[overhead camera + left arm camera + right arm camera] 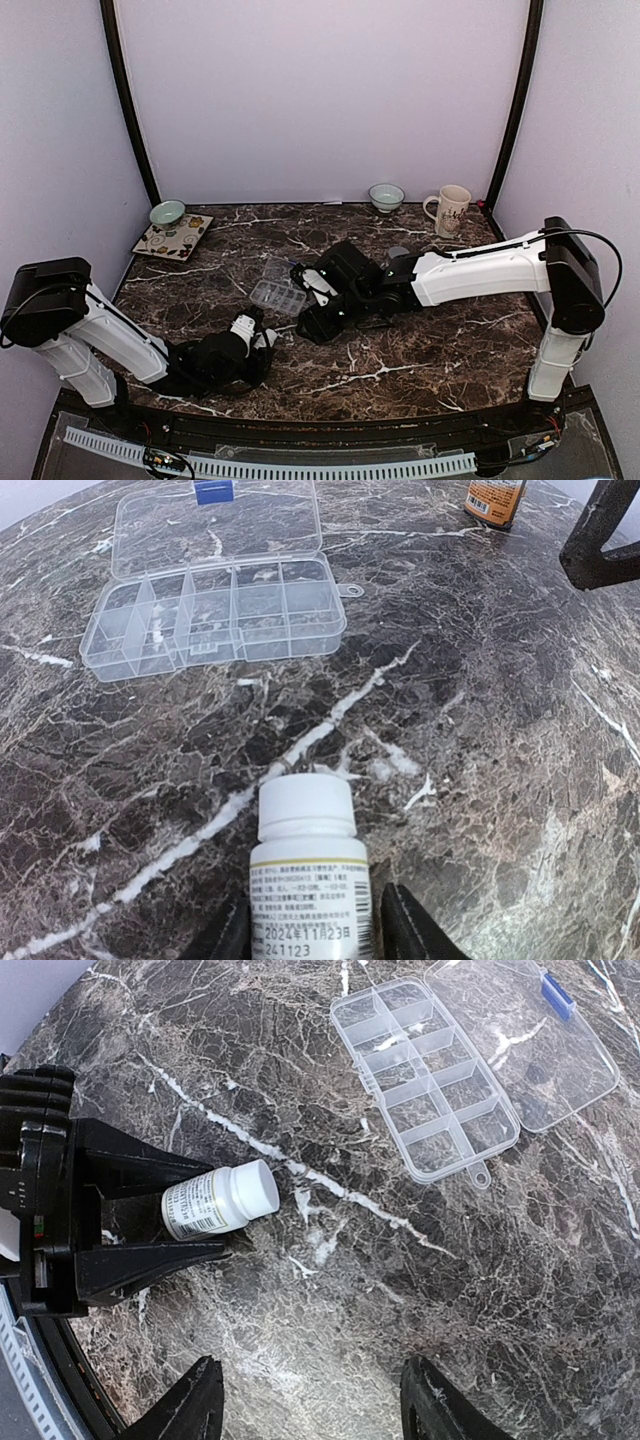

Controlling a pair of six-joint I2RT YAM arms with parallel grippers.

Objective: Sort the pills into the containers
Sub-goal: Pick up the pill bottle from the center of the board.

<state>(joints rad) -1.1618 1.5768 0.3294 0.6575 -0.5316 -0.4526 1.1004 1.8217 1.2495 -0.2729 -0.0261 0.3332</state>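
A white pill bottle [310, 870] with a printed label lies on its side on the marble table, cap pointing toward the containers. My left gripper [315, 910] straddles its body, and a thin gap shows beside its right finger [405, 925], so it is open. In the right wrist view the same bottle [215, 1200] lies between the left gripper's [218, 1208] black fingers. The containers, a clear organizer box [215, 620] [278, 296] [425, 1075], stand with the lid [215, 525] folded back and the compartments look empty. My right gripper [312, 1370] hovers open over bare table. The pills are hidden.
An orange-labelled bottle [493, 498] stands beyond the box. At the back are a green bowl [167, 212], a patterned plate [172, 238], a second bowl [386, 196] and a mug [449, 210]. The right arm [470, 270] reaches across the middle.
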